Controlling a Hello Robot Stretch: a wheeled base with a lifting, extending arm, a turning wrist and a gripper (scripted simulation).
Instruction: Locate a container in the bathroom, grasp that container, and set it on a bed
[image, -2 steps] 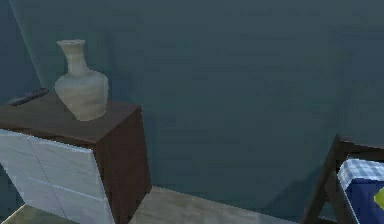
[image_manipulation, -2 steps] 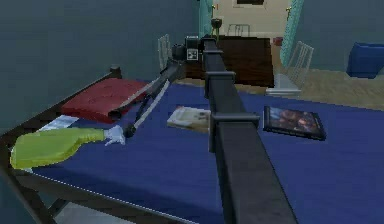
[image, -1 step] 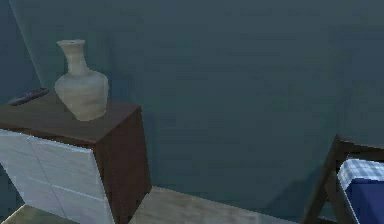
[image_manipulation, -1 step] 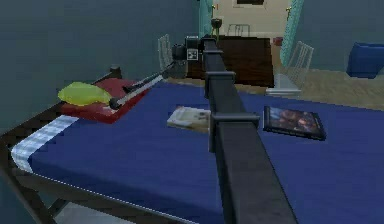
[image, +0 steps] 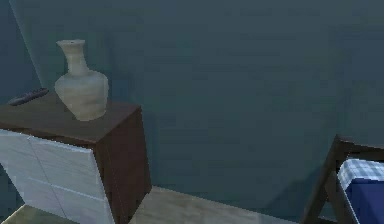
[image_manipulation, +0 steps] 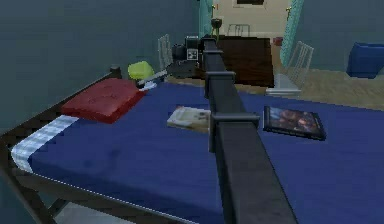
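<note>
Gripper (image_manipulation: 184, 60) hangs near the bed's (image_manipulation: 150, 150) far edge, holding what I cannot tell, a pale shape (image_manipulation: 165, 50), possibly the container, close by; I'd lower slowly onto bare blanket.

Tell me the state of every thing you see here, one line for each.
Vase, upright on the cabinet.
Red pillow, lying flat on the bed.
Booklet, flat on the bed.
Dark flat panel, flat on the bed.
Arm, extended over the bed.
End effector, cannot tell whether it holds anything.
</note>
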